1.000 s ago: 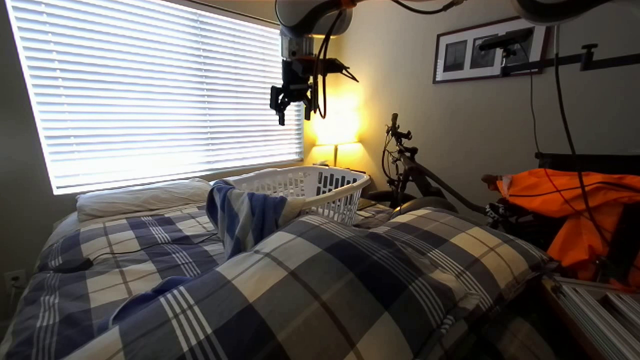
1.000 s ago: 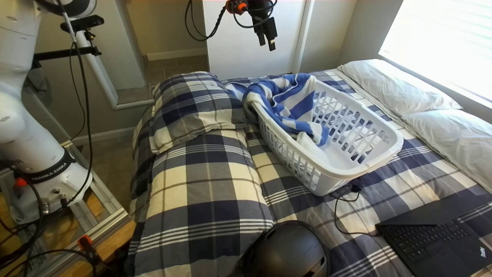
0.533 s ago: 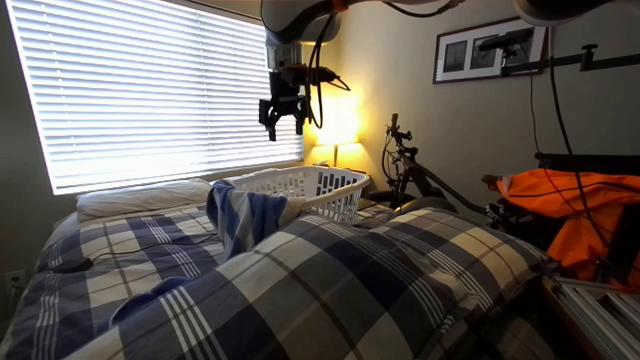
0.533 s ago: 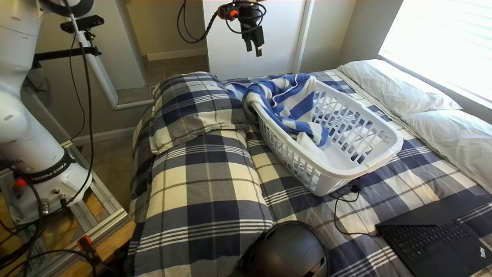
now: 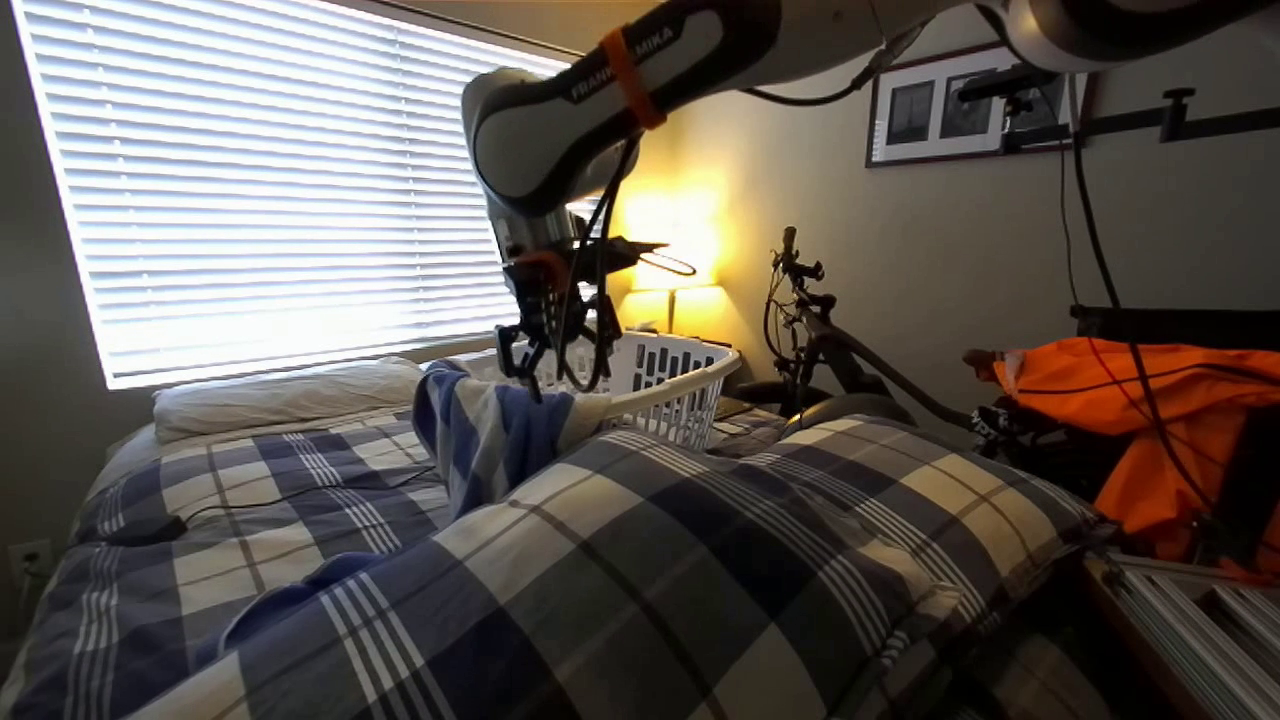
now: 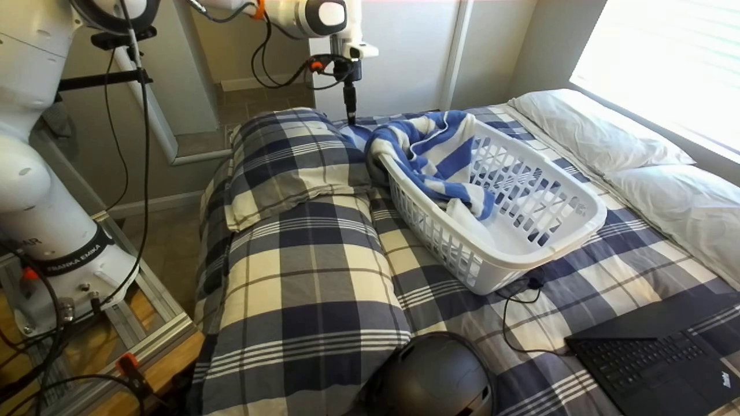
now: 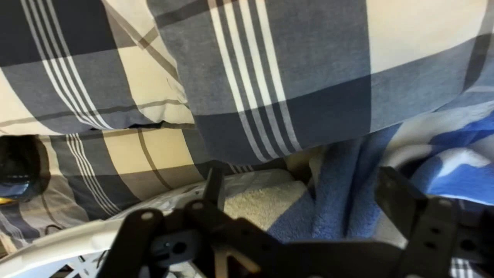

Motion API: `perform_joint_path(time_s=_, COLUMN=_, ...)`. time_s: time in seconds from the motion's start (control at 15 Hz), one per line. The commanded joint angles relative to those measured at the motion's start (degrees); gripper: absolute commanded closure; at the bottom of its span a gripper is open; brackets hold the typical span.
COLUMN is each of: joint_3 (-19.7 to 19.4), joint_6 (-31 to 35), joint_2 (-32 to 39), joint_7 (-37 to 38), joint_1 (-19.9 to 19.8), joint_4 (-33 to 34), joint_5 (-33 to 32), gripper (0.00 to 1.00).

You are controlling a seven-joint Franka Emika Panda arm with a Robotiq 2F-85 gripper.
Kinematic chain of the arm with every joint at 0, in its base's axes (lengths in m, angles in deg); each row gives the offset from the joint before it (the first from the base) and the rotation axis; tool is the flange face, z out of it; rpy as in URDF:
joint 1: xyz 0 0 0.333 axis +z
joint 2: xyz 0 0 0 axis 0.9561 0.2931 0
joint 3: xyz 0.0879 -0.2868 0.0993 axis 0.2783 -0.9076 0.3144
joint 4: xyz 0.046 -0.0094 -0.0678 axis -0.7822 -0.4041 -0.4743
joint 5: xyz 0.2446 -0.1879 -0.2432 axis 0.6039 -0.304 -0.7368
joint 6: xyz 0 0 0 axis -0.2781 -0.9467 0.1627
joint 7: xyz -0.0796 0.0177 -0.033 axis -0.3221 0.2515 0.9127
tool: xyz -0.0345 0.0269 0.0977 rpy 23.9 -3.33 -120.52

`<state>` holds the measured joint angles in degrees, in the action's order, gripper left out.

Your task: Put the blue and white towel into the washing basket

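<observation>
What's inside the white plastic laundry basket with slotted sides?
Part of a blue and white striped cloth towel, draped over one end; the basket shows bare plastic toward its opposite end. Anything beneath the towel is covered, can't be seen.

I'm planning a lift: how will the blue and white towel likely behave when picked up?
The blue and white towel is probably floppy, since it bends in folds over the rim of the washing basket. Its fuzzy surface in the wrist view suggests little slipping. With part hanging inside, it may drag on the rim.

The claw (image 7: 302,184) has come down near the towel (image 5: 482,430).
</observation>
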<state>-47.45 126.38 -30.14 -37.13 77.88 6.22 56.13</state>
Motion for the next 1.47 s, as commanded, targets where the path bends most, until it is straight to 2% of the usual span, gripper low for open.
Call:
perform_joint_path(time_s=0.0, joint_3=0.0, joint_6=7.3, joint_2=2.0, joint_7=12.0, joint_1=0.1, joint_4=-2.8, joint_5=-3.6, gripper=0.0)
perform_joint_path(time_s=0.13, joint_3=-1.1, joint_6=12.4, joint_2=3.4, joint_7=16.5, joint_1=1.4, joint_4=-3.1, joint_5=-7.7, gripper=0.0)
perform_joint_path(time_s=0.2, joint_3=1.6, joint_6=8.2, joint_2=2.8, joint_7=12.2, joint_1=-1.2, joint_4=-1.8, joint_5=-5.4, gripper=0.0)
perform_joint_path(time_s=0.73, joint_3=2.0, joint_6=8.9, joint_2=3.4, joint_7=12.8, joint_1=-1.5, joint_4=-1.6, joint_5=-5.8, gripper=0.0)
perform_joint_path(time_s=1.07, joint_3=3.5, joint_6=10.5, joint_2=5.0, joint_7=18.7, joint_1=-1.0, joint_4=-1.0, joint_5=-3.8, gripper=0.0)
perform_joint_path(time_s=1.4, joint_3=4.0, joint_6=18.3, joint_2=7.6, joint_7=26.1, joint_1=-0.3, joint_4=-0.5, joint_5=-4.5, gripper=0.0)
